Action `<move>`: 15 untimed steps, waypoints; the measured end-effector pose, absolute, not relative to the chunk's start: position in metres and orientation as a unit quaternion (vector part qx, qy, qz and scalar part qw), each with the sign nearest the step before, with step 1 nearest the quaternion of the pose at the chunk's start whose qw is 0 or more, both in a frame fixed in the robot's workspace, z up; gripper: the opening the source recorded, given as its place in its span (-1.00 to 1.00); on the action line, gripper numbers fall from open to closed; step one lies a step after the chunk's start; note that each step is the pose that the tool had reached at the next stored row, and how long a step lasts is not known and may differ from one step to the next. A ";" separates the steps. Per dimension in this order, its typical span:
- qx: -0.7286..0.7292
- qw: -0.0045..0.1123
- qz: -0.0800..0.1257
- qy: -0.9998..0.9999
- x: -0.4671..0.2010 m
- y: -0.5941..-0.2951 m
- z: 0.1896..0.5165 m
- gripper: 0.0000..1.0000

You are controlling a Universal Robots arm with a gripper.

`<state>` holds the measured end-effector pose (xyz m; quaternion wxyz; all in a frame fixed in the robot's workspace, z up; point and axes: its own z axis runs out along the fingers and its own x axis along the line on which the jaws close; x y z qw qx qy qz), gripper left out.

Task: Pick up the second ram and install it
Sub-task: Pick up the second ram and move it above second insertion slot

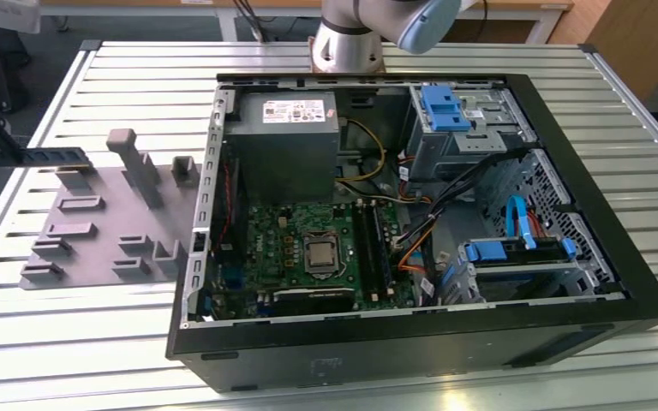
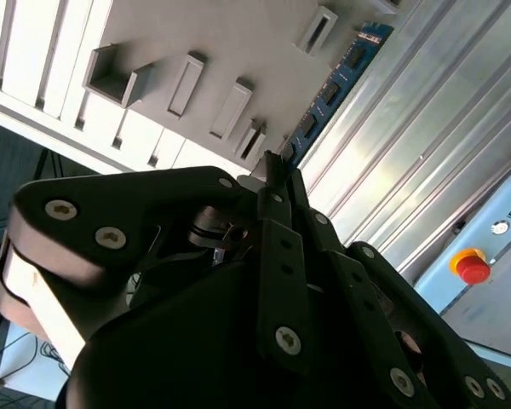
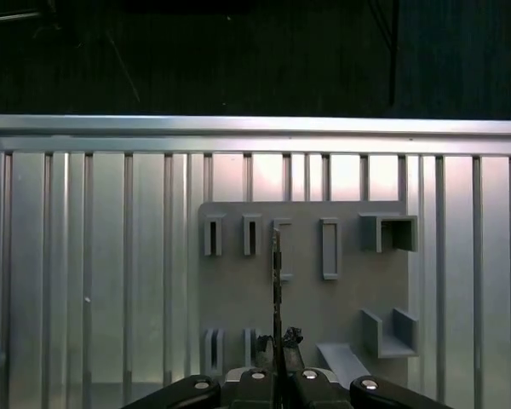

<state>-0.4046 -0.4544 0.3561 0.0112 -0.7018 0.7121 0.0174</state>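
Claw [image 2: 275, 175]: closed on one end of the second ram [image 2: 330, 89]; board stuck straight out past the fingertips.
Location of second ram: held over the grey holder tray [image 1: 89, 231]; seen edge-on in the first wrist view.
Tray: lay on the slatted worktop [image 1: 134, 77], just beside the open computer case [image 1: 558, 334], on the exterior view's left.
Motherboard [image 1: 295, 231]: inside the case, well apart from the claw.
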 end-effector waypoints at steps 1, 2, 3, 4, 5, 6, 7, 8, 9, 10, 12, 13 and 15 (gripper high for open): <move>-0.702 0.011 0.017 0.712 -0.405 -0.454 0.359 -0.72; -0.702 0.011 0.017 0.712 -0.405 -0.454 0.362 -0.72; -0.702 0.011 0.017 0.712 -0.405 -0.454 0.365 -0.72; -0.702 0.011 0.017 0.712 -0.405 -0.454 0.368 -0.72; -0.702 0.011 0.017 0.712 -0.405 -0.454 0.371 -0.72; -0.702 0.011 0.017 0.712 -0.405 -0.454 0.374 -0.72; -0.702 0.011 0.017 0.712 -0.405 -0.454 0.378 -0.72; -0.702 0.011 0.017 0.712 -0.405 -0.454 0.381 -0.72; -0.702 0.011 0.017 0.712 -0.405 -0.454 0.384 -0.72; -0.702 0.011 0.017 0.712 -0.405 -0.454 0.387 -0.72; -0.702 0.011 0.017 0.712 -0.405 -0.453 0.392 -0.72; -0.702 0.011 0.017 0.712 -0.405 -0.453 0.394 -0.72; -0.702 0.011 0.017 0.712 -0.405 -0.453 0.397 -0.72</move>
